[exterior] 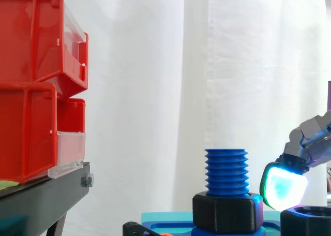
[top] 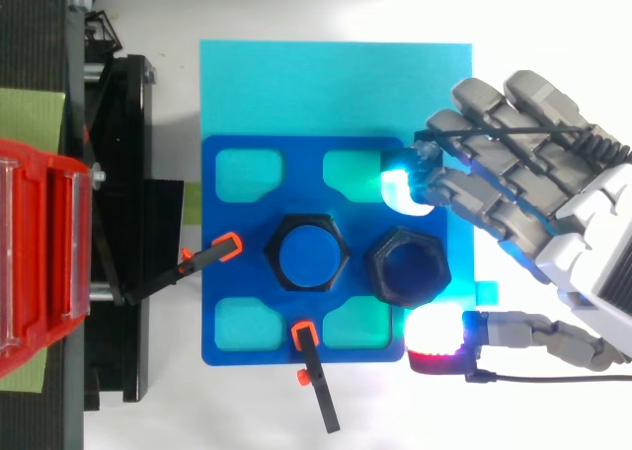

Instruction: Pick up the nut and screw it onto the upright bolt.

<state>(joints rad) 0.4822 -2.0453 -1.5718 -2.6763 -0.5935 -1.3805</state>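
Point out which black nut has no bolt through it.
The black nut nearest the hand: its hole is empty. The other nut rings the blue bolt.

**benchrat:** ok so what else is sitting around that setup?

**kludge42:** left side, two red bins (exterior: 31, 39) stacked on a black stand (exterior: 49, 194). The lower one has a clear front strip (exterior: 70, 152). White curtain (exterior: 155, 91) behind everything. From above there's a cyan mat (top: 336, 85) with a blue plate (top: 301, 169) lying on it, four rounded teal cutouts in the plate.

**benchrat:** and the orange bits?

**kludge42:** tips of two black clamps. The left clamp (top: 188, 265) reaches from the stand onto the plate's left edge, and the lower clamp (top: 318, 381) comes in over its bottom edge. Also a green patch (top: 30, 119) at the far left, next to the bins.
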